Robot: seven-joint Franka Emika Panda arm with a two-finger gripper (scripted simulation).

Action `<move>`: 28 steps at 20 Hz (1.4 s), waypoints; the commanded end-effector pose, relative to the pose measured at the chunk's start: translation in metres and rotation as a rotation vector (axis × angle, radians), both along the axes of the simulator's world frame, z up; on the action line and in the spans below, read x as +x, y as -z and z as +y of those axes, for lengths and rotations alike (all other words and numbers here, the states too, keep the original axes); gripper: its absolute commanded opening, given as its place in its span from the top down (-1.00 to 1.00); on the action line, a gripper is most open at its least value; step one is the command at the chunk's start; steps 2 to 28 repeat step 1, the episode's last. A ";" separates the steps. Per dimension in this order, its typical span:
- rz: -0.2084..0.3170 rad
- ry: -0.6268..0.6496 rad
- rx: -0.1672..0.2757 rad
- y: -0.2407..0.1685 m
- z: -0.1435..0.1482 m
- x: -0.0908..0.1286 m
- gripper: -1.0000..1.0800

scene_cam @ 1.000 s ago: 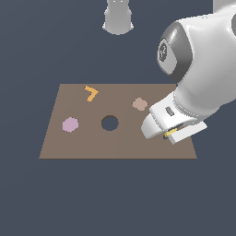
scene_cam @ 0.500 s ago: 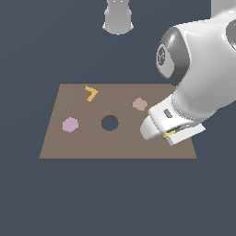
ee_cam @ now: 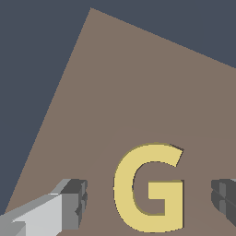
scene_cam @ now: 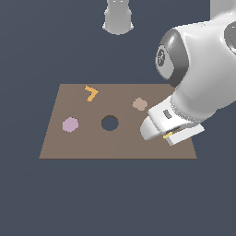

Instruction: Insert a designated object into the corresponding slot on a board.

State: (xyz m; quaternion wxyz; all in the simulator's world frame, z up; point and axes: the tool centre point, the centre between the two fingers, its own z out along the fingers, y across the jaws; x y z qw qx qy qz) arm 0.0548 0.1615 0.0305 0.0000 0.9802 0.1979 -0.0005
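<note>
Hovering low over the board [ee_cam: 138,92], claw [ee_cam: 150,196] spread apart, yellow letter G [ee_cam: 150,186] lying flat between its fingers. Judged: G sits in its slot, released; lift the open claw away.

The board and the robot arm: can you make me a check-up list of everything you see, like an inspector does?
Surface: brown board lying flat on a dark blue-grey floor.
Job's things: yellow letter G lies flat in its slot on the board, between the end effector's fingers; round hole near the board's middle.
Clutter: orange L-shaped piece, pink hexagon and tan piece, all on the board and apart from each other.
End effector: open, one finger on each side of the G, not touching it.
Cables: nothing seen.
Surroundings: grey robot base beyond the board's far edge; the white arm hides the board's corner on the exterior view's right.
</note>
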 end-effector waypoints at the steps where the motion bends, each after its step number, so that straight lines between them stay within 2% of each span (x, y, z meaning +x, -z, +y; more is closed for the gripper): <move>1: 0.000 0.000 0.000 0.000 0.000 0.000 -0.92; 28: 0.000 0.000 0.000 0.000 0.000 0.000 -0.92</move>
